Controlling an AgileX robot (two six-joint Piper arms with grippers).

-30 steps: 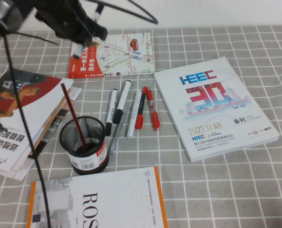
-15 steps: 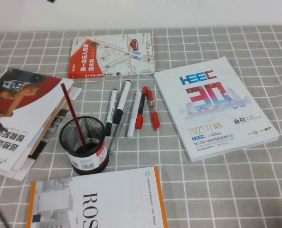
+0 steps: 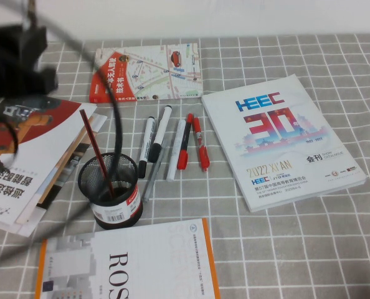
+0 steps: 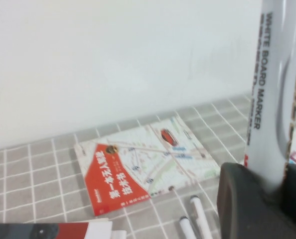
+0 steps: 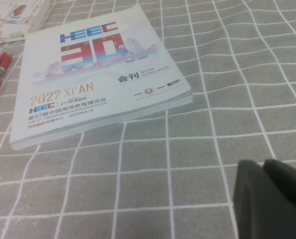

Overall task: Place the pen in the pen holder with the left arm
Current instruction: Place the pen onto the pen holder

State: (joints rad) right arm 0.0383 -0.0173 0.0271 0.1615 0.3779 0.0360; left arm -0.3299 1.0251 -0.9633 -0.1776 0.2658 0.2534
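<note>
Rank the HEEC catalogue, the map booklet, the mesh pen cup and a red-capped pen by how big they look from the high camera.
1. HEEC catalogue
2. Map booklet
3. Pen holder
4. Red-capped pen
The booklet lies farther from the camera, so its gap to the catalogue is unsure.

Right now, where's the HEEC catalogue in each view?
High view: the HEEC catalogue lies flat, right of centre.
Left wrist view: not clearly in it. The left gripper, raised above the table, is clamped on the pen.
Right wrist view: it fills the upper left. The right gripper hovers over bare cloth near it.
Shared landmark: the map booklet, visible in all three views.
</note>
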